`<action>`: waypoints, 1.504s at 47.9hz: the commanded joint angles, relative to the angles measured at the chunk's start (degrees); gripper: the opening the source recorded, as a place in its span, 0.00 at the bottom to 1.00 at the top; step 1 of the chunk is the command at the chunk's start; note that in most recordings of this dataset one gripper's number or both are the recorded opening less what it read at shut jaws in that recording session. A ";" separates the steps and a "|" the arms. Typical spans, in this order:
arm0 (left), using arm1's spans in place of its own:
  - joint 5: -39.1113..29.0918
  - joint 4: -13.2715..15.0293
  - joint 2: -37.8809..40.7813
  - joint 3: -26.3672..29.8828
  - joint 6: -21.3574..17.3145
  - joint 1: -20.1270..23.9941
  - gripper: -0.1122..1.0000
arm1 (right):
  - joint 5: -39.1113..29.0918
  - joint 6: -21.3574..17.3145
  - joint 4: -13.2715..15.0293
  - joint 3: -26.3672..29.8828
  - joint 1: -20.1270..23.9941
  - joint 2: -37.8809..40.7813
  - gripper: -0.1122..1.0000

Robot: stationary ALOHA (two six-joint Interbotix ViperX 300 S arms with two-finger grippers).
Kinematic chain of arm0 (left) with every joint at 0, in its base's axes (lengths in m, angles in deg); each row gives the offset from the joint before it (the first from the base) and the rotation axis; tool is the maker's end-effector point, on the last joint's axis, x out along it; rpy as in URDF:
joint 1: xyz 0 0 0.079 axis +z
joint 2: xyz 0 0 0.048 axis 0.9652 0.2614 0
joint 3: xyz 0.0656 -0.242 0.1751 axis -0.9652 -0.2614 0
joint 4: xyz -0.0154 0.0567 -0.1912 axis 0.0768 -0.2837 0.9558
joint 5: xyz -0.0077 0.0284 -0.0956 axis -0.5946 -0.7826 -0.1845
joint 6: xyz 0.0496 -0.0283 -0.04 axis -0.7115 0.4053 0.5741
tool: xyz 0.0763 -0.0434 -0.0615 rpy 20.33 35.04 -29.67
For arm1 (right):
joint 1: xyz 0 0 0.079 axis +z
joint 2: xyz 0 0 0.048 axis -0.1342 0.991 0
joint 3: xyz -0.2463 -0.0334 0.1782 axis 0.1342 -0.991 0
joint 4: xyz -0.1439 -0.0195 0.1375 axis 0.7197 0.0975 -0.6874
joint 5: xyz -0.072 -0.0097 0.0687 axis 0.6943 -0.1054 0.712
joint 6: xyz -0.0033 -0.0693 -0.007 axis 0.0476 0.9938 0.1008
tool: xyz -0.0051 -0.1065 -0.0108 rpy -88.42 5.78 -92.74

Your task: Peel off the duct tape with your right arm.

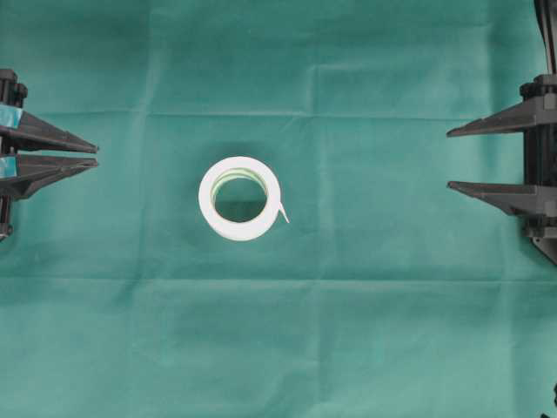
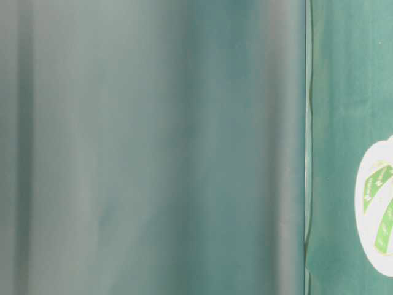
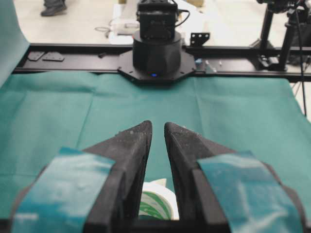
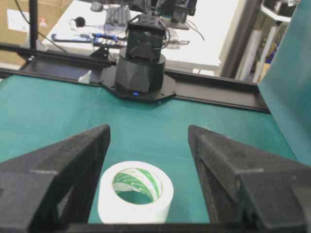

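The duct tape [image 1: 207, 202] is a white roll with a green-striped core, lying flat mid-table on the green cloth. Its short loose tab [image 1: 283, 213] sticks out at its lower right. My right gripper [image 1: 450, 159] hovers at the right edge, far from the roll, open wide and empty. In the right wrist view the duct tape [image 4: 136, 206] lies below and ahead of the right gripper [image 4: 148, 132]. My left gripper [image 1: 94, 156] waits at the left edge, its fingers only narrowly apart with nothing between them. The left wrist view shows the duct tape [image 3: 165, 196] through the left gripper [image 3: 158, 127].
A green cloth [image 1: 365, 331] covers the whole table. The table-level view is mostly a blurred green drape [image 2: 153, 147], with the roll [image 2: 368, 239] at its right edge. Each wrist view shows the opposite arm's black base [image 3: 156, 48] [image 4: 141, 68] at the table's far edge.
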 commanded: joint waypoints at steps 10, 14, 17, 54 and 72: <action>2.64 0.70 0.62 -1.67 0.09 -0.26 0.11 | 3.60 -0.35 -0.09 -1.93 -0.09 0.70 0.08; 2.90 0.70 0.70 -2.20 0.09 -0.26 0.11 | 4.66 -0.35 0.00 -2.72 -0.09 0.70 0.02; 3.25 0.70 0.79 -2.72 0.18 -0.26 0.11 | 4.83 -0.35 -0.09 -3.08 -0.09 0.70 0.01; 7.21 0.70 1.14 -4.48 0.09 -1.76 0.86 | 6.86 -2.81 -0.09 -4.75 -0.44 0.88 0.76; 12.04 0.70 14.59 0.88 0.00 -1.76 0.86 | 7.65 -2.81 -0.09 -4.83 -0.53 1.67 0.75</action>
